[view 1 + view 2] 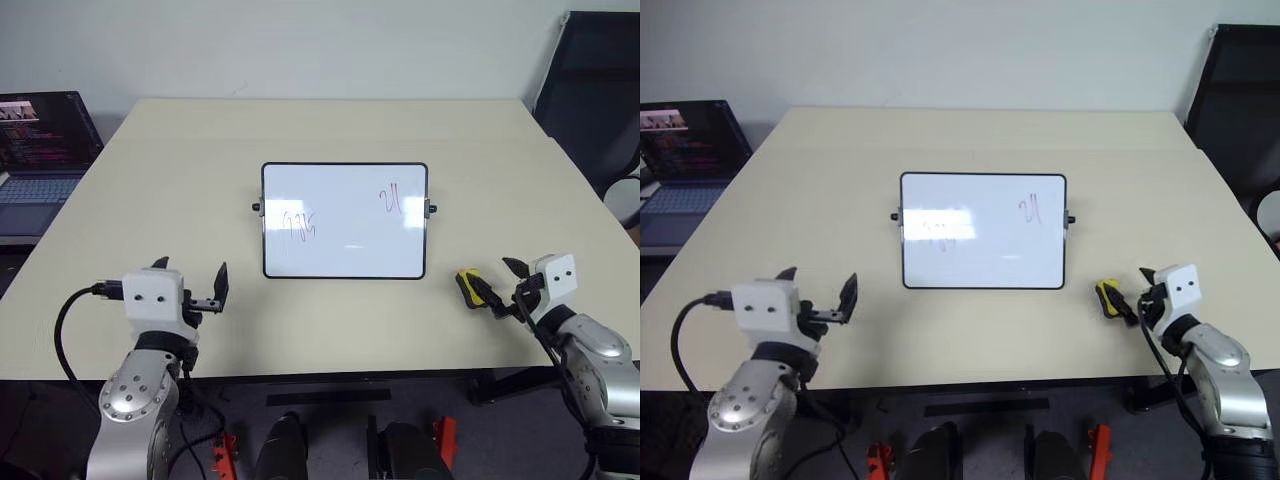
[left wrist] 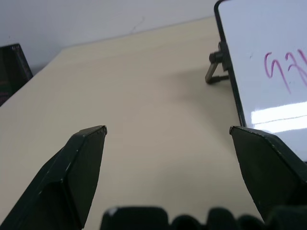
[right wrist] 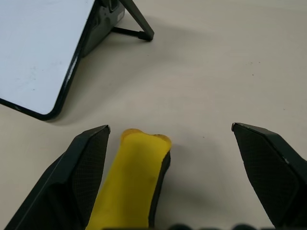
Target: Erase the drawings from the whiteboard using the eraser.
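The whiteboard (image 1: 345, 250) stands propped on its stand in the middle of the table. It bears two red drawings: a "21" (image 1: 390, 200) on its right part and a messy squiggle (image 1: 300, 225) on its left part. The yellow and black eraser (image 1: 470, 288) lies on the table just past the board's lower right corner. My right gripper (image 1: 503, 285) is open, and the eraser (image 3: 129, 177) lies between its fingers, close beside one finger (image 3: 81, 172). My left gripper (image 1: 192, 270) is open and empty, hovering left of and nearer than the board (image 2: 268, 57).
An open laptop (image 1: 40, 150) sits off the table's left side. A black chair (image 1: 590, 90) stands at the back right. The cream table (image 1: 330, 130) has bare surface around the board, and its front edge runs just under both grippers.
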